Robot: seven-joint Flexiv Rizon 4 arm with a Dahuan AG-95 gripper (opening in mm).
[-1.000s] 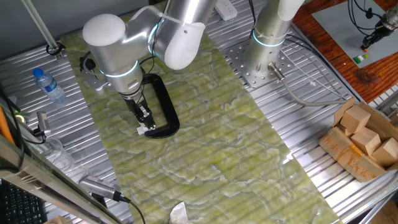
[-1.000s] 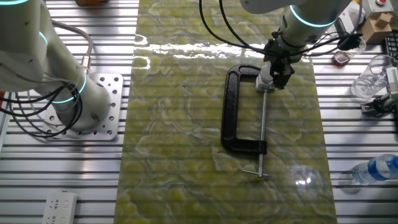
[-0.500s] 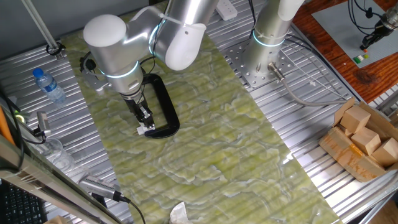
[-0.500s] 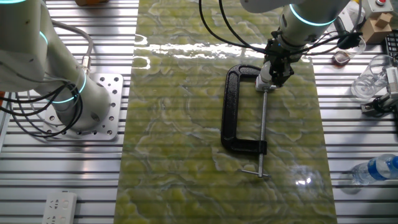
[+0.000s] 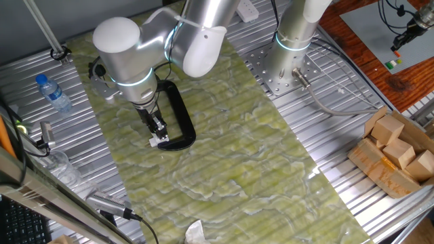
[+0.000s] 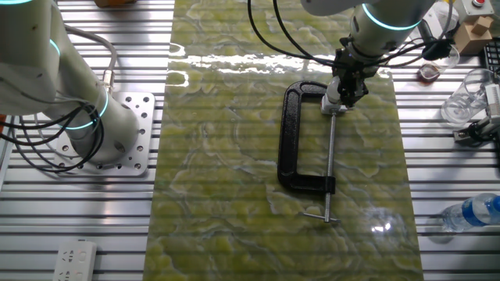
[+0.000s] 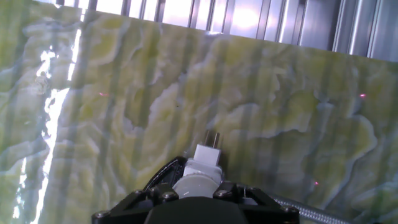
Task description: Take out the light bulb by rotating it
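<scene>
One fixed view. Item: pincer (image 5: 157, 134), lowered at the open end of the black C-clamp (image 5: 178, 116) on the green-veined worktop (image 5: 271, 163). A small white piece shows at its tip; we take it for the light bulb (image 5: 155, 141) and its socket, too small here to separate. Against the frame a second ago, the arm's upper housing has shifted slightly; the tip has not visibly moved.

The other fixed view. Item: pincer (image 6: 344, 87) over the white piece at the clamp's jaw end, where the screw rod (image 6: 330, 160) begins. Clamp flat on the worktop, unmoved from the earlier frame.

Hand view. Item: light bulb (image 7: 196, 186), rounded and white, seated between the dark fingers (image 7: 163, 194), with the white socket piece (image 7: 205, 159) just beyond. The fingers sit close about the bulb, and we judge it gripped, though contact is partly hidden.

Handling note: we would keep the wrist axis in line with the bulb, turn steadily with light grip, and not pull until the thread frees, lest the clamp drag.
</scene>
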